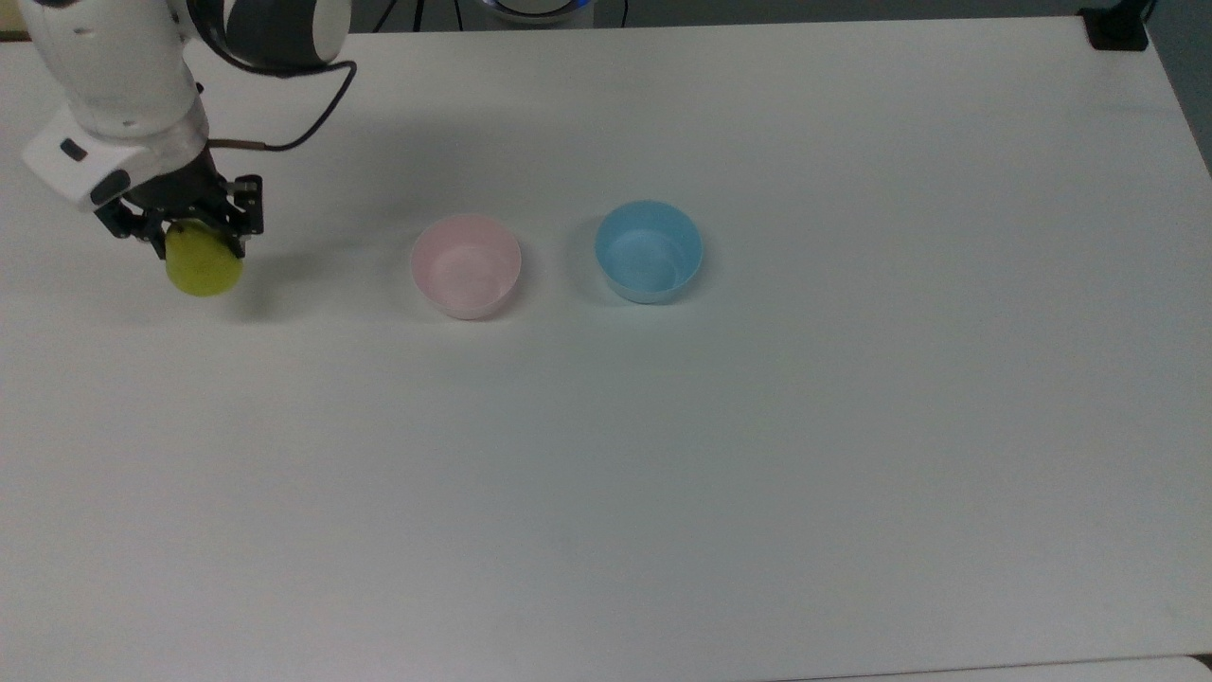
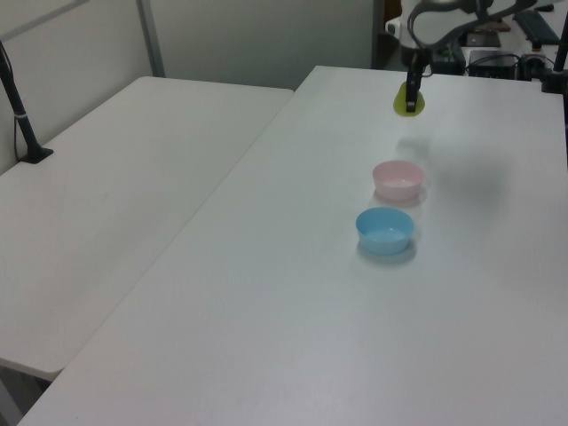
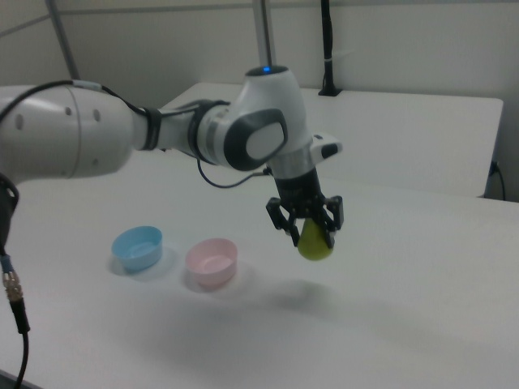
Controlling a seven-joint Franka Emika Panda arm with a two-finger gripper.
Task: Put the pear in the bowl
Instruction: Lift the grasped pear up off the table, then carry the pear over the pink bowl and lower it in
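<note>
No readable writing shows. The hand (image 3: 307, 225) pinches the smooth yellow-green pear (image 3: 315, 241), held clear above the white worktop (image 1: 663, 455) at the top view's far left, well apart from the pale pink bowl (image 1: 466, 265) beside the blue bowl (image 1: 649, 251)

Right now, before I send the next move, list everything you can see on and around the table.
Small rounded yellow-green pear: one, held in the gripper, lifted clear of the table, off the top view's left of both bowls.
Small round pale pink plastic bowl: one, empty, standing on the table between the pear and the blue bowl in the top view.
Small round light blue plastic bowl: one, empty, standing apart from the pink bowl, on the top view's right of it.
White table: one, bearing both bowls.
Second white table: one, at the left view's left.
Gripper: one, black fingers shut on the pear, on a white arm.
</note>
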